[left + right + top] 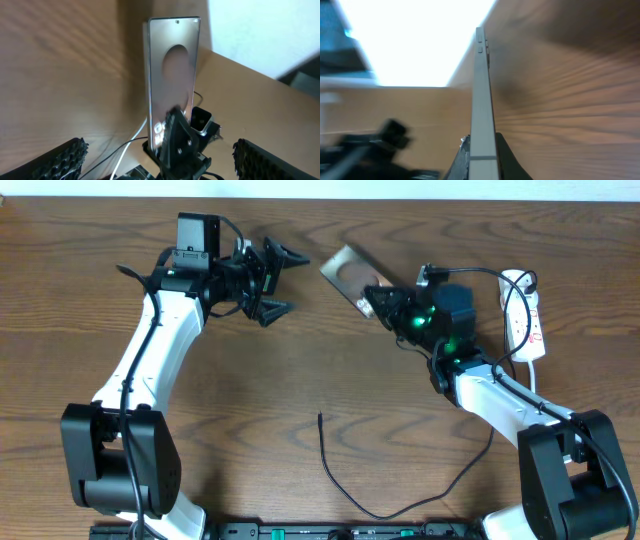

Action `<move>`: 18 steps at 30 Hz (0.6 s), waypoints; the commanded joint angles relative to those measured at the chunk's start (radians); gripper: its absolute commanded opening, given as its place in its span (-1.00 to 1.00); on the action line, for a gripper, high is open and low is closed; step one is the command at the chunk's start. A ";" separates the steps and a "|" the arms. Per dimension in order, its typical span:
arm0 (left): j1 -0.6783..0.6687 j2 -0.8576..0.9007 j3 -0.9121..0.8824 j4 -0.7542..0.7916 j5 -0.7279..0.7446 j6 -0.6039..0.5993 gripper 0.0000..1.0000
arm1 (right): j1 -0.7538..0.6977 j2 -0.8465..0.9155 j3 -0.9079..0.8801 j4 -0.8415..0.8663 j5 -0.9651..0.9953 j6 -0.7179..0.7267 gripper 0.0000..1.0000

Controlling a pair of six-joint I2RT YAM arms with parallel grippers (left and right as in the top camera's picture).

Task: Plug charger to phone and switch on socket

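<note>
1. Desk (pixel 300 370): wooden, carrying the socket and the charger.
2. Left arm (pixel 150 350): jaws are standing spread wide, gripping nothing. They are facing the phone across a gap of bare wood.
3. Right arm (pixel 490 390): jaws are pressing together on one end of the phone.
4. Phone (pixel 348 270): sticking out ahead of the right jaws, pinched at its near end. Its far end is pointing toward the left jaws. In the left wrist view its glossy screen, with the oval mark (pixel 175 65), is facing the left jaws. In the right wrist view only its thin edge (pixel 481 100) is showing. It is held up clear of the desk.
5. Socket (pixel 525 315): lying behind the right jaws, beside that arm's wrist, well apart from the left jaws.
6. Charger (pixel 335 475): lying loose, well away from both jaws, its tip (pixel 320 417) touching neither jaws nor phone.
</note>
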 commanded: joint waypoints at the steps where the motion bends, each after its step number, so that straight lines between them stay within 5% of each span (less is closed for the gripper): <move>1: 0.010 -0.018 0.008 0.092 0.089 -0.007 0.88 | 0.006 -0.016 0.022 0.115 -0.073 0.341 -0.97; 4: 0.010 -0.018 0.008 0.234 0.135 -0.087 0.88 | 0.026 -0.016 0.022 0.198 -0.077 0.558 -0.97; 11: 0.010 -0.018 0.008 0.403 0.121 -0.119 0.88 | 0.064 -0.016 0.022 0.277 -0.072 0.802 -0.97; 18: 0.010 -0.018 0.008 0.419 0.078 -0.119 0.88 | 0.124 -0.016 0.022 0.404 0.053 0.803 -0.97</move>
